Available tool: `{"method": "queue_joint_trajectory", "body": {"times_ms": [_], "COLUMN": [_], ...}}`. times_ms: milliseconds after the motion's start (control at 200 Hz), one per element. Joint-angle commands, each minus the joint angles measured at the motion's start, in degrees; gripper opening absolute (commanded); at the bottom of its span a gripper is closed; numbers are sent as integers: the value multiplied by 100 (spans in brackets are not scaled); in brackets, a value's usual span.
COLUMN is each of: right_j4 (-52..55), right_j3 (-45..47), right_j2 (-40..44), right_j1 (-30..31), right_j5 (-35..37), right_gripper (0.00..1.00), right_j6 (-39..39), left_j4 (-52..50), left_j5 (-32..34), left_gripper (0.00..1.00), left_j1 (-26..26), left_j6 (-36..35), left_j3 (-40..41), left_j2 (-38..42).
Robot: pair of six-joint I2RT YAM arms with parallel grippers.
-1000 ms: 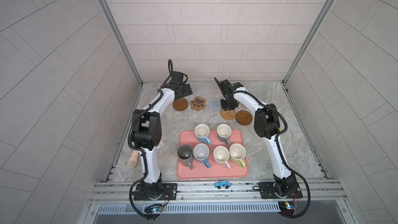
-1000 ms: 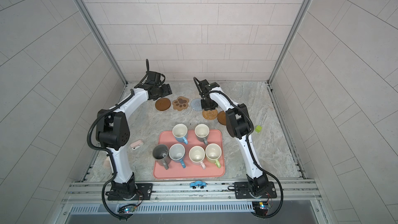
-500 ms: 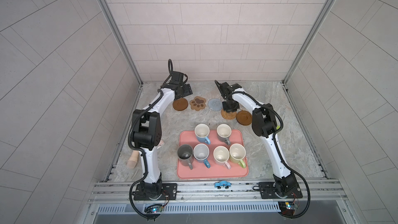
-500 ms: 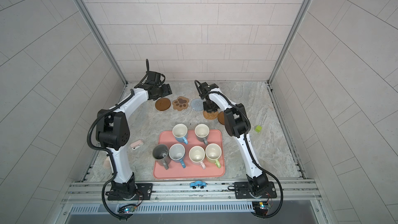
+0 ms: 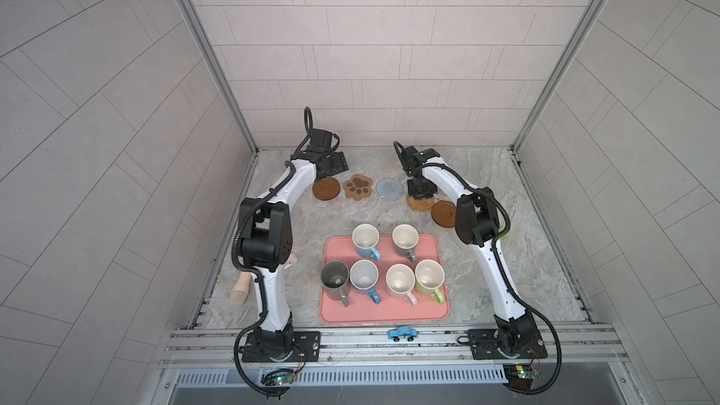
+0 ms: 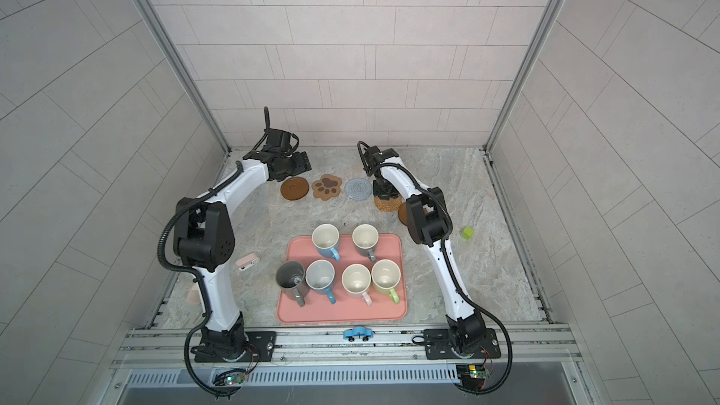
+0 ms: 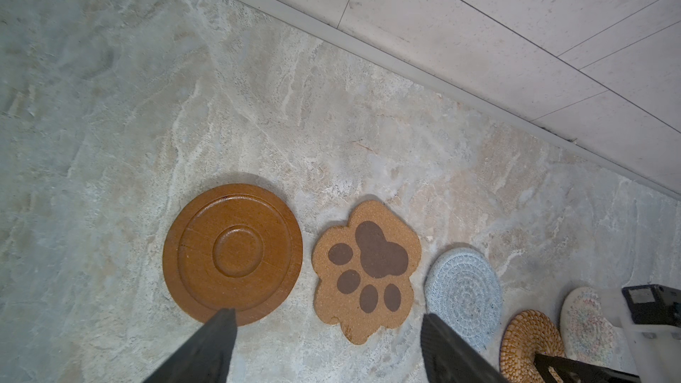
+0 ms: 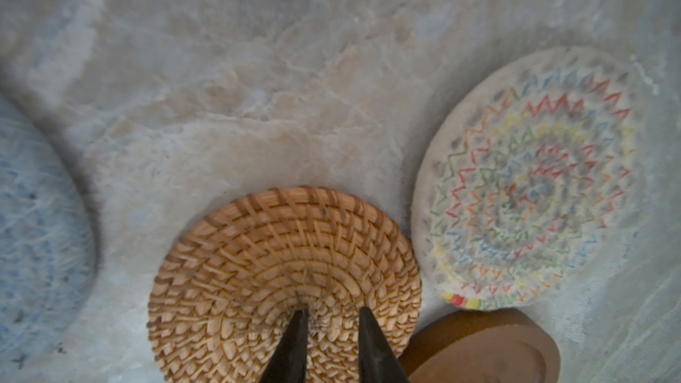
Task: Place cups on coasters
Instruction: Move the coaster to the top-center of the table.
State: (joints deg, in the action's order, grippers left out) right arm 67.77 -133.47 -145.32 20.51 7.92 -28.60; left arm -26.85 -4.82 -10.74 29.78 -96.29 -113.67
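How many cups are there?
6, all on the pink tray. Back row: blue cup, grey-brown cup. Front row, from the robot's left: dark grey cup, second blue cup, pink cup, green cup. None looks hidden.

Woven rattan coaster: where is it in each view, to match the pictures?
In a top view: woven rattan coaster, fourth in the far row from the left arm's side.
In a top view: woven rattan coaster in the same place.
Left wrist: it lies between blue-grey knit coaster and patterned round coaster.
Right wrist: the same, seen close.
Shared landmark: the blue-grey knit coaster beside it.
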Motion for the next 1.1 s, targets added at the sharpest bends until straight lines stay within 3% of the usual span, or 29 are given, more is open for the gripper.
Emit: {"method": "queue_joint_trajectory", "body": {"times_ms": [0,1096], "right_j4": [-79,-509], "right_j3": [-34,-353], "right_j2": [-345,-715], "right_j1": [-69,-327], "right_j5": [5,-90], "right_gripper": [28,28], "right_j6": [-238,-498], "left_j4": [-79,-57], "left_j5": [10,77], "left_gripper": [86,86], "left_j1": [28,24], "left_j6": [-1,-7], "left_j3": [-184,-66], "left_j2": [153,279]}}
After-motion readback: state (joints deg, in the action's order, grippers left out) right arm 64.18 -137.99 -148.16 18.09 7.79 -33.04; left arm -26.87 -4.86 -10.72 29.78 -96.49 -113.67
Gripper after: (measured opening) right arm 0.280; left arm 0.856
